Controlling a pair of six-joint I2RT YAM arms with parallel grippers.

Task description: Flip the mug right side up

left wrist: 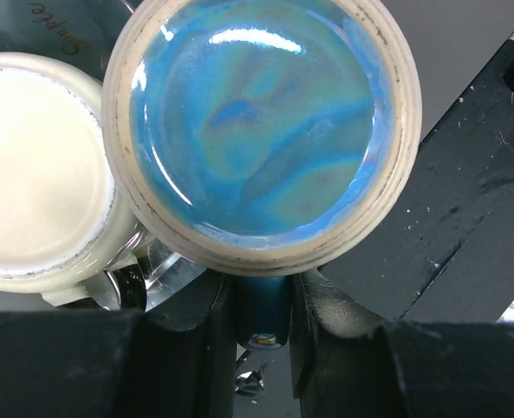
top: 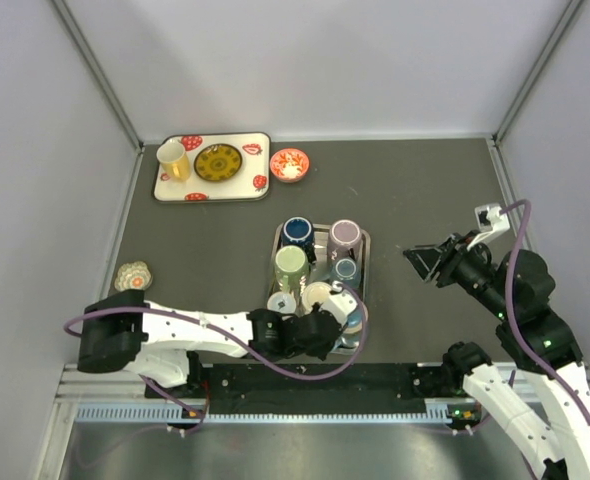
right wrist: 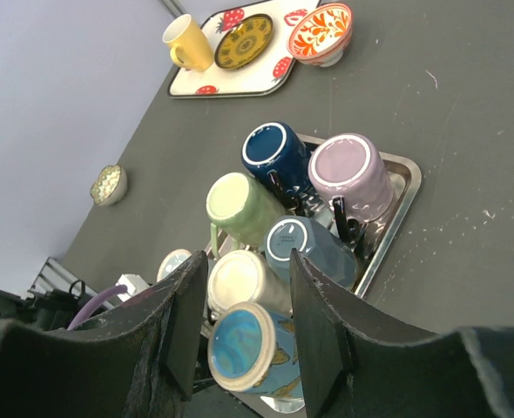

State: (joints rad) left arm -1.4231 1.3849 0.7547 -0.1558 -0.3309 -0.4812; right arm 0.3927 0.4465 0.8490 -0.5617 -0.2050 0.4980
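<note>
Robotics lab cell, dark table [top: 215, 250] enclosed by plain white panels [top: 325, 70], cabled robot arm [top: 190, 328] bolted to rail [top: 375, 412] at near edge

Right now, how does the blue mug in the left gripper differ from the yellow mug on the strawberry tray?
Blue mug is bottom up at the metal tray's near end; yellow mug stands mouth up on the strawberry tray. Left gripper pinches the blue mug's handle; the yellow mug is untouched. Both are handled mugs.
</note>
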